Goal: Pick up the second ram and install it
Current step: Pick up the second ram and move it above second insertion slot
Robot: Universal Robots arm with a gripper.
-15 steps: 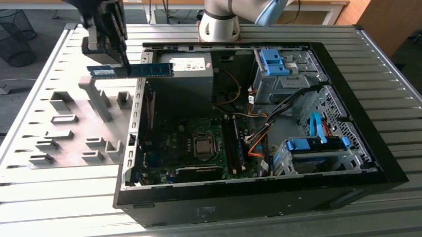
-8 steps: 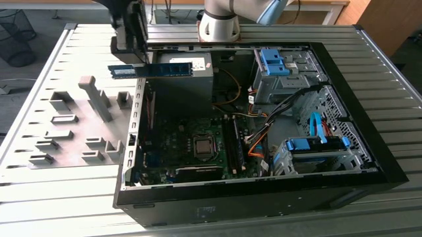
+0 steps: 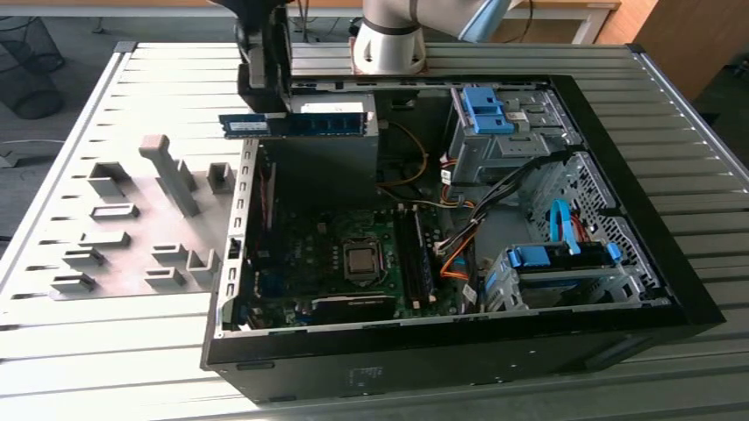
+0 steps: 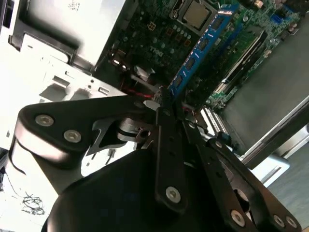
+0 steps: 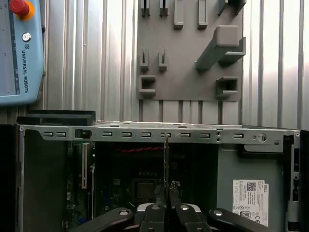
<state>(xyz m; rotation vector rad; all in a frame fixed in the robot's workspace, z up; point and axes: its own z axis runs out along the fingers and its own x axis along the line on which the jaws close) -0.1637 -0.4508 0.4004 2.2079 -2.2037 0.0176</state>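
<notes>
One ram (image 3: 307,124), a blue stick, is clenched in the gripper (image 3: 265,114), held level over the case's (image 3: 468,360) far corner on the exterior view's left. Pickup looks done; it is not yet seated in the motherboard slots (image 3: 415,254) below.

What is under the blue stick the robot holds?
Under the ram, pinched in the gripper, lies the motherboard inside the open computer case. The stick hides the strip of board right beneath it.

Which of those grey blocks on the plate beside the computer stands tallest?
The narrow post: it rises well above the other grey blocks, which are low, squat brackets.
</notes>
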